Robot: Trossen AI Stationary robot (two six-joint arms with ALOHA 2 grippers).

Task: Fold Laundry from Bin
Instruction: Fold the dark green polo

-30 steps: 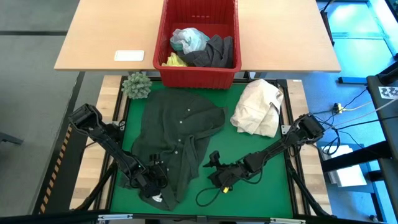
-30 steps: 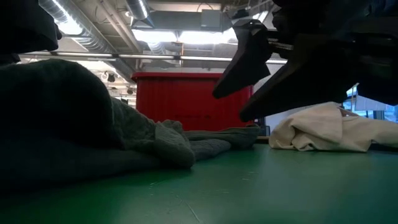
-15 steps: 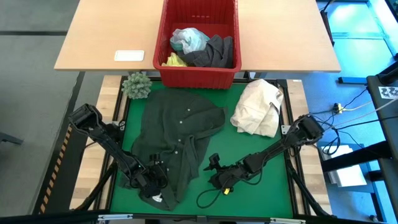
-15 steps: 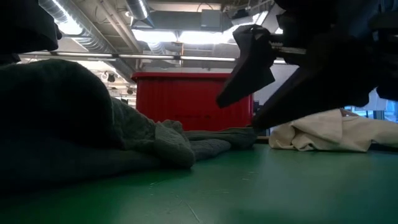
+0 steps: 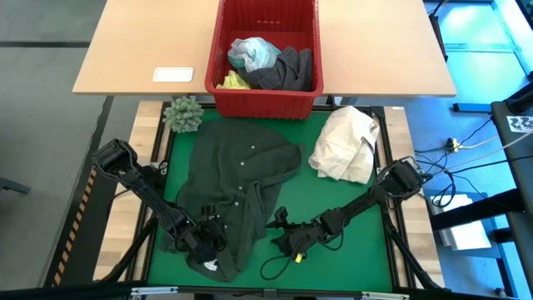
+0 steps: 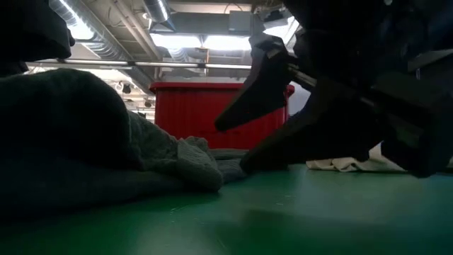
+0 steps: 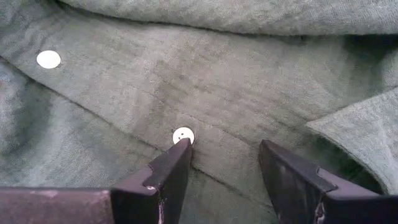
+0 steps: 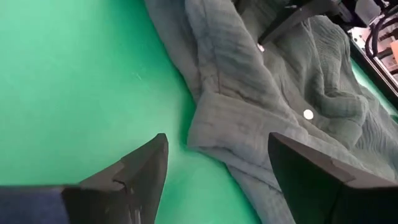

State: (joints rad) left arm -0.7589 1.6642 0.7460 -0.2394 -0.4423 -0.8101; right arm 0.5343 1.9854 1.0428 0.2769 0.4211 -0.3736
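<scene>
A dark green button shirt (image 5: pixel 241 175) lies spread and rumpled on the green mat (image 5: pixel 333 208). My left gripper (image 5: pixel 208 243) stands open over the shirt's near left part, its fingertips on either side of a strip of cloth by a white button (image 7: pixel 183 134). My right gripper (image 5: pixel 277 227) is open and low over the bare mat, just right of the shirt's sleeve cuff (image 8: pixel 214 124), with nothing between its fingers. The red bin (image 5: pixel 266 104) stands at the mat's far edge. It holds turquoise (image 5: pixel 252 52), grey (image 5: pixel 287 71) and yellow (image 5: pixel 233 82) laundry. My left gripper comes at the shirt slanting down, its open fingertips (image 7: pixel 171 165) at the cloth beside the button strip. I cannot tell whether they touch the cloth. The shirt lies flat on the mat there.
A cream-white cloth bundle (image 5: pixel 344 146) lies at the mat's far right. A green spiky ball (image 5: pixel 183 113) sits at the far left corner, and a white card (image 5: pixel 173 75) on the wooden table behind. A loose black cable (image 5: pixel 275 267) loops on the mat near the right gripper.
My right gripper has sunk toward the mat and moved a little toward the table's left, nearer the shirt's sleeve cuff, still open. The shirt and my left gripper have kept still.
</scene>
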